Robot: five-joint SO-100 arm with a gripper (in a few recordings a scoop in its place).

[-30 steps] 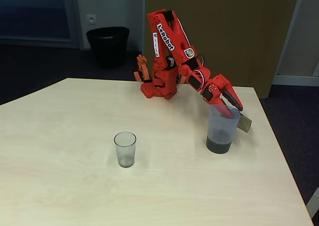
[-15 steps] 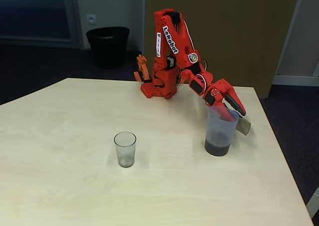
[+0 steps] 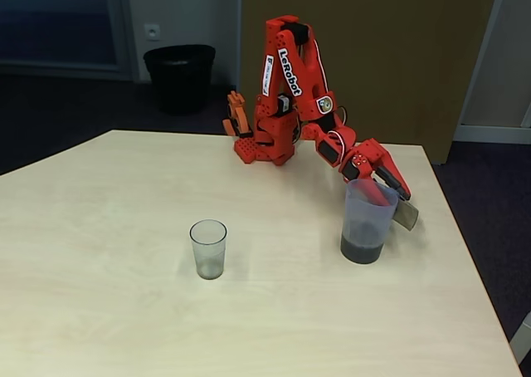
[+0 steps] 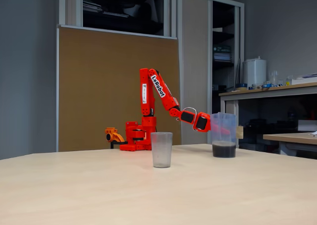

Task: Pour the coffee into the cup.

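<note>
The coffee (image 3: 362, 249) is a dark layer at the bottom of a tall translucent pitcher (image 3: 365, 215) on the right side of the table. My red gripper (image 3: 388, 193) reaches in behind the pitcher, below its rim, and is shut on its grey handle tab (image 3: 406, 214). The pitcher stands upright. The cup (image 3: 208, 248), a small clear tumbler, stands upright and well apart to the left, near the table's middle. In the low fixed view the cup (image 4: 161, 149) is in front, with the pitcher (image 4: 224, 131), the coffee (image 4: 224, 149) and the gripper (image 4: 222, 128) behind it to the right.
The arm's base (image 3: 264, 144) sits at the table's far edge. A black bin (image 3: 179, 76) stands on the floor behind the table. The wooden table (image 3: 99, 310) has bare surface between cup and pitcher. Its right edge runs close to the pitcher.
The arm's upper link has swung more upright. The pitcher has shifted slightly left and towards the camera with the gripper. The cup has not moved.
</note>
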